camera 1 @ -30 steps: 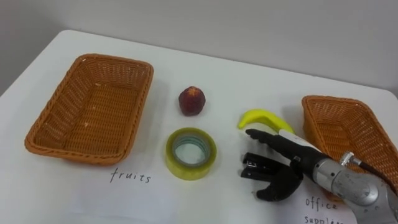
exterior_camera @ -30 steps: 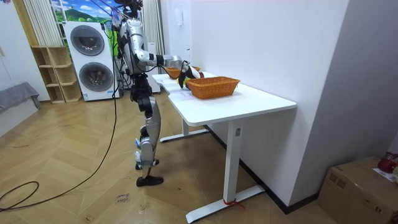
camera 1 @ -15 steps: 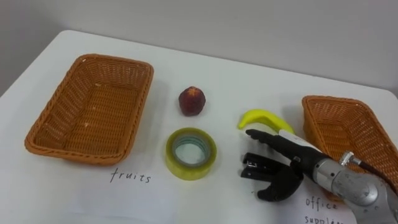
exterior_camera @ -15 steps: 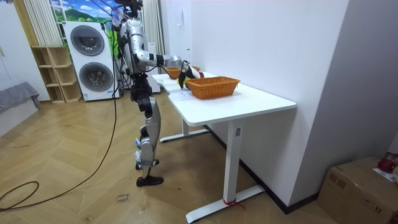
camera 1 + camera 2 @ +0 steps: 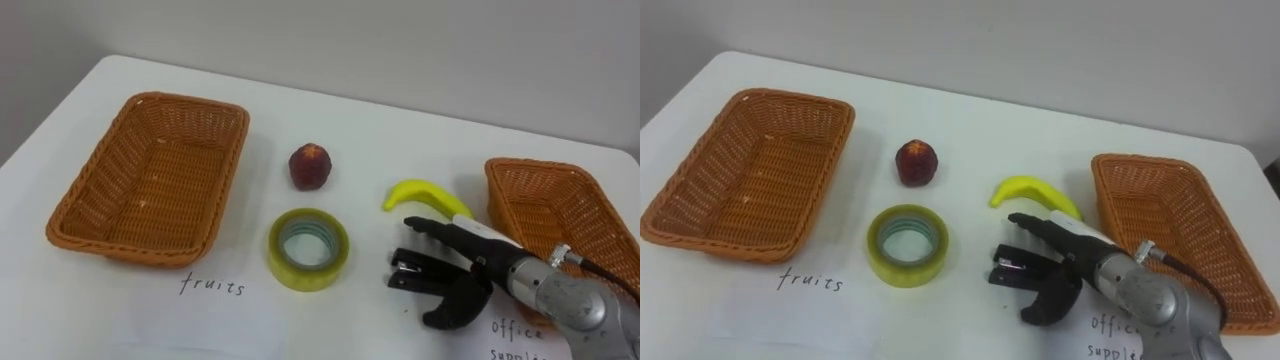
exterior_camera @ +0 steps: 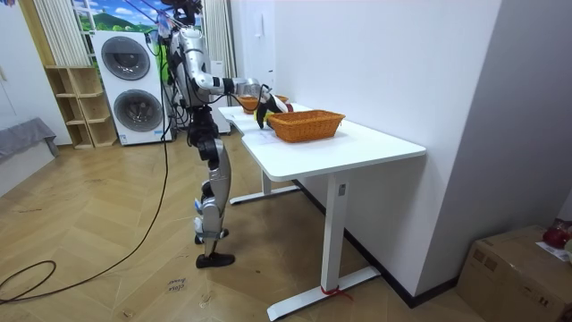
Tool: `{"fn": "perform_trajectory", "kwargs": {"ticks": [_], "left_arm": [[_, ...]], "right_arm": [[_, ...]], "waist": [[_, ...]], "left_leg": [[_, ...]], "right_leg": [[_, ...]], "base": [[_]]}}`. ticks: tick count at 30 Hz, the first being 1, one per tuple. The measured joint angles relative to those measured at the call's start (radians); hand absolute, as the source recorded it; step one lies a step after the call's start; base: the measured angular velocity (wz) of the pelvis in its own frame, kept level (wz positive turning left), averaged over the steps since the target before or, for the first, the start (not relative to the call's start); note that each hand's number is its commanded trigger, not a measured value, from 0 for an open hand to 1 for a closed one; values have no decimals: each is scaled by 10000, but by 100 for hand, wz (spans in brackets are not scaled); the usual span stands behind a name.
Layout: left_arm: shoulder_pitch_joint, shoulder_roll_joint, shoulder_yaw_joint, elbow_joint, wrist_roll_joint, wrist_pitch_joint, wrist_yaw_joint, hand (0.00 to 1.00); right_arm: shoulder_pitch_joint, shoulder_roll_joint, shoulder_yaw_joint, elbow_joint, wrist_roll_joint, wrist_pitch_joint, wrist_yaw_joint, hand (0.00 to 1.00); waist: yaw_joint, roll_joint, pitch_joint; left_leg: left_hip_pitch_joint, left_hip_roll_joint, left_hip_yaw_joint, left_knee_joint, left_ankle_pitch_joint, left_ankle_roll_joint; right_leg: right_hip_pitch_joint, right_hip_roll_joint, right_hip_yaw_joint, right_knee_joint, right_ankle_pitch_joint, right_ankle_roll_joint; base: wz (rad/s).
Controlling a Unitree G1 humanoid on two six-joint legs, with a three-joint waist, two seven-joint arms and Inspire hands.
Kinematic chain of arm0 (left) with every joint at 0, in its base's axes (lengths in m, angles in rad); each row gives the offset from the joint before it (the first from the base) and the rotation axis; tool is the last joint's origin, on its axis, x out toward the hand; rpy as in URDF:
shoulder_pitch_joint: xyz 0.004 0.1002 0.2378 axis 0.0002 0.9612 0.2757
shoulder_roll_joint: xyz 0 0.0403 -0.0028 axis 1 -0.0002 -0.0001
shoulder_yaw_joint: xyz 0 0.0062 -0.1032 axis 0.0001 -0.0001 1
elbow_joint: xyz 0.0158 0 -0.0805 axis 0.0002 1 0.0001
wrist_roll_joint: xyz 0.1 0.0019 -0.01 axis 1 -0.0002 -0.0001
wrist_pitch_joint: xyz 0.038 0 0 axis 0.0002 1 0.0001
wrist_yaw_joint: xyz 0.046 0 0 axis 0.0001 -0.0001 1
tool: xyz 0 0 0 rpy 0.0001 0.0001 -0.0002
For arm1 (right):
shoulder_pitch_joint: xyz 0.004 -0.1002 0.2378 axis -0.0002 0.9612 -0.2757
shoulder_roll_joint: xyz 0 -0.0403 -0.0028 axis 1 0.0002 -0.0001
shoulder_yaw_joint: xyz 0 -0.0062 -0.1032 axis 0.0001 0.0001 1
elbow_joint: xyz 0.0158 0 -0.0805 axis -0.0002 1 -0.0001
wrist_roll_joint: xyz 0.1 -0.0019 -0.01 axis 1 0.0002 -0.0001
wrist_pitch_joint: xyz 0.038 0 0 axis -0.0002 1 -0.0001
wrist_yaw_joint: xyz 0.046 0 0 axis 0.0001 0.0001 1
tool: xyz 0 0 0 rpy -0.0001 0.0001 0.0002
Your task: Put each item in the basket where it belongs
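Note:
My right hand (image 5: 468, 268) hovers low over the table, open, fingers stretched toward the left and thumb (image 5: 447, 314) hanging below, holding nothing. A yellow banana (image 5: 420, 192) lies just beyond its fingers, close to them. A red peach (image 5: 310, 165) sits mid-table. A roll of yellow tape (image 5: 308, 248) lies flat in front of the peach, left of the hand. The wicker basket (image 5: 100, 172) at the left has "fruits" handwritten before it and is empty. The wicker basket (image 5: 540, 166) at the right has an "office supplies" label (image 5: 515, 332) and sits beside my wrist.
The white table (image 5: 370, 120) ends at a grey wall behind. In the room view I stand at the table's (image 6: 357, 148) long side, on the room view's left, one arm held out over it beside a basket (image 6: 306, 123). Washing machines (image 6: 134, 89) stand behind me.
The whole picture has shifted slightly down, so the camera moved. My right hand has barely moved; the fruit, tape and baskets stay put.

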Motion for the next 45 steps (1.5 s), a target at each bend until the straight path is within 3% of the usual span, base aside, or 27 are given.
{"fn": "perform_trajectory", "kwargs": {"ticks": [10, 19, 31, 36, 45], "left_arm": [[-18, -2, 5, 2, 5, 203, 69, 0], [-19, -16, 9, -76, -2, 453, 120, 0], [-24, -58, -58, -216, -32, 453, 210, 0], [-42, -119, -252, -270, -36, 421, 273, 0], [-35, -250, -262, -518, -21, 394, 286, 0]], "right_arm": [[-8, 18, 0, -40, -314, 302, 195, 0], [-21, 283, -2, -237, -750, 566, 312, 0], [-36, 712, 34, -500, -1715, 851, 233, 0], [-42, 1082, 42, -510, -1834, 965, -150, 0], [-44, 1137, 418, -830, -2740, 1214, -19, 0]], "waist": [[11, 1, -4], [5, 5, -3], [-27, -12, -14], [-70, -5, -17], [-29, 86, -62]], "left_leg": [[16, 2, -3, 13, -1, 1], [5, 5, -3, 10, -2, 0], [-28, 4, 0, -10, -2, 1], [-32, 6, 5, -32, -3, -2], [-20, 5, 17, -35, -2, -2]], "right_leg": [[23, -3, 1, 11, 0, 0], [16, 3, 16, 16, 0, 0], [-49, 5, 20, 26, 1, 0], [-55, 27, 20, 24, 2, -2], [-53, 28, 48, 26, 11, -13]], "base": [[0], [0], [0], [0], [0]]}}
